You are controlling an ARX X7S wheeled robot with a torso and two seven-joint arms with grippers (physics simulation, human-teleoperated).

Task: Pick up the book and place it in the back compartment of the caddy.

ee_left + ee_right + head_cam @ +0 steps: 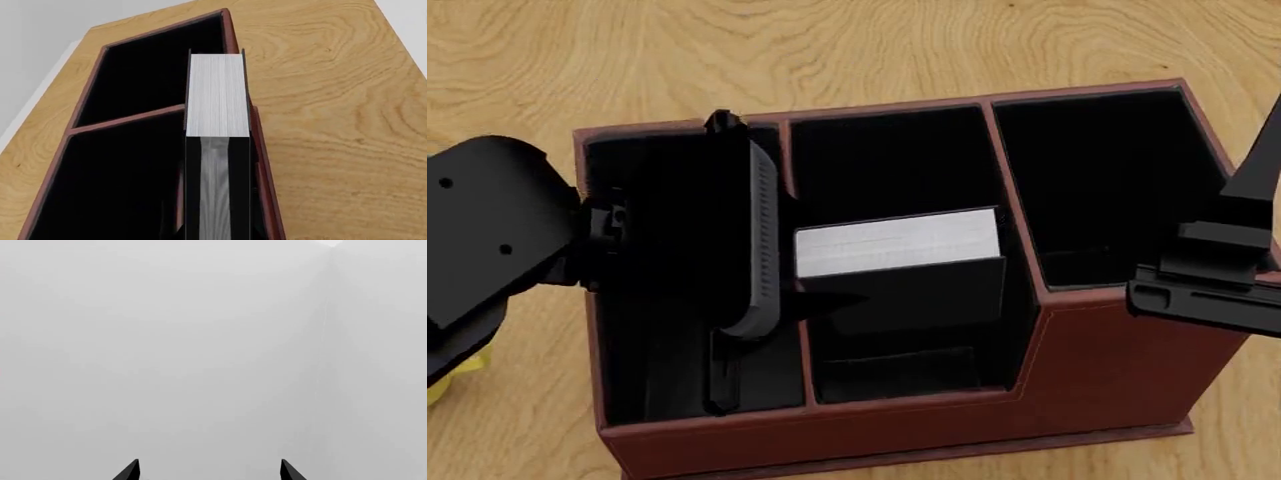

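Observation:
The dark red-brown caddy (961, 430) fills the head view. The black book (894, 245) stands upright in the back compartment (888, 160), the front part of the middle column. Its white page edges face up. My left gripper (827, 270) reaches in from the left and is shut on the book. One fingertip (841, 300) lies on its near cover. In the left wrist view the book (217, 95) sits straight between my fingers, beside the caddy's wall (230, 30). I cannot tell whether it rests on the bottom. My right gripper (1208, 290) is open and empty.
A yellow bit of the mug (441, 385) shows at the left edge, under my left arm. The caddy stands on a wooden table (827, 50). The right gripper (210, 471) hangs over the caddy's front right corner, and its wrist view faces only blank grey.

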